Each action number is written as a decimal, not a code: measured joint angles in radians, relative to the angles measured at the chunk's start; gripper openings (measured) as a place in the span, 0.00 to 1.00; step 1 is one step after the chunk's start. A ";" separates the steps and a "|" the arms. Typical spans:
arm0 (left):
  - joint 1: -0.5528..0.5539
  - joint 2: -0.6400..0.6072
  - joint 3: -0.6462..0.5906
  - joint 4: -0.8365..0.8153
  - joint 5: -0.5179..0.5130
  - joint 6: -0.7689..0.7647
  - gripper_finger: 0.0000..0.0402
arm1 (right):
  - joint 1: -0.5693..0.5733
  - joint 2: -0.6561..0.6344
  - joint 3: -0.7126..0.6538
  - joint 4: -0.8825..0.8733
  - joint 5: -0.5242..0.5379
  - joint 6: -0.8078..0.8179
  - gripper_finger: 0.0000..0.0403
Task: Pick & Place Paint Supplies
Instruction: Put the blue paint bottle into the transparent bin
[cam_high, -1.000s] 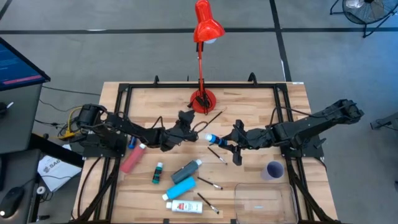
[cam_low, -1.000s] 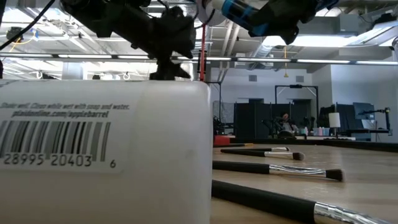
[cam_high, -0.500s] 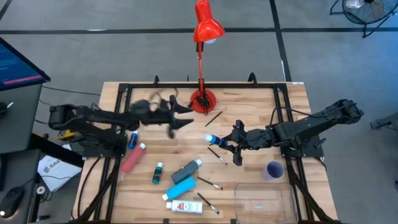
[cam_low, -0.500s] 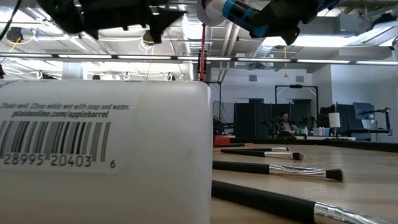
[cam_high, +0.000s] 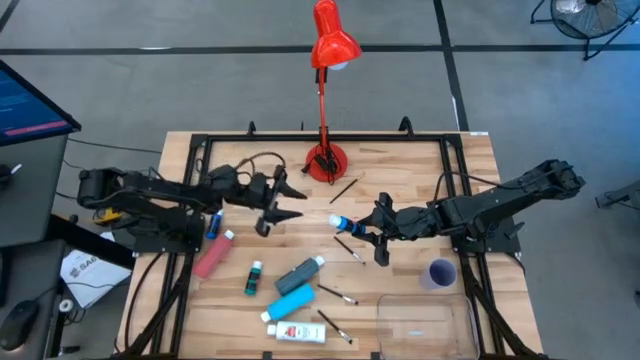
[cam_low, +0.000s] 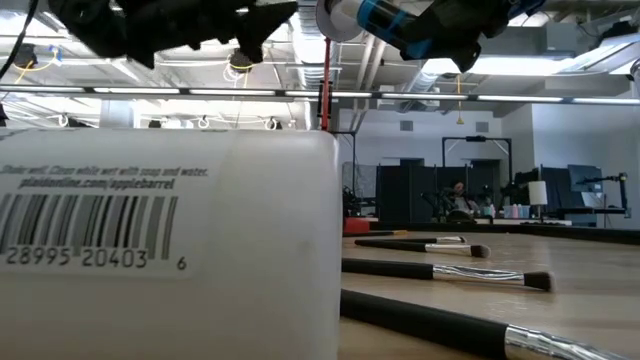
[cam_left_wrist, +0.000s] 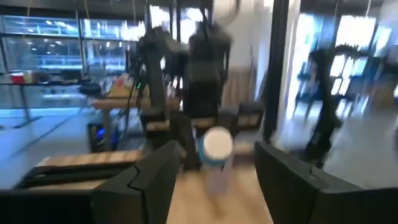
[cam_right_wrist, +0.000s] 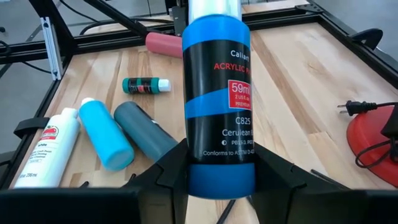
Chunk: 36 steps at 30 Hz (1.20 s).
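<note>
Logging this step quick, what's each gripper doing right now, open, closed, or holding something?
Left gripper: open, holding nothing, above the table.
Right gripper: shut on the blue paint bottle, lifted off the table.

Seven paint containers are showing in the high view: a blue bottle (cam_high: 339, 223) off the tabletop (cam_high: 400, 180), a small blue one (cam_high: 213, 224), a pink-red tube (cam_high: 212, 256), a small green bottle (cam_high: 254, 278), a grey-teal bottle (cam_high: 301, 272), a bright blue bottle (cam_high: 289, 303) and a white bottle (cam_high: 296, 332). About five thin dark paintbrushes are lying around them, among them one (cam_high: 343, 190) near the lamp base and one (cam_high: 336, 328) near the white bottle. One red desk lamp (cam_high: 327, 60), one lilac cup (cam_high: 440, 272), one clear tray (cam_high: 425, 322) and two arms are also appearing.
</note>
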 joint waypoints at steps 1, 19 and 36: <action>-0.026 0.000 0.025 -0.067 -0.052 0.073 0.51 | 0.000 0.000 0.000 0.000 0.002 -0.001 0.31; -0.251 0.230 0.167 -0.196 -1.197 1.522 0.51 | -0.007 0.000 0.000 -0.001 0.020 -0.013 0.31; -0.226 0.336 0.167 -0.144 -1.414 1.496 0.51 | -0.013 0.000 0.000 -0.002 0.021 -0.007 0.31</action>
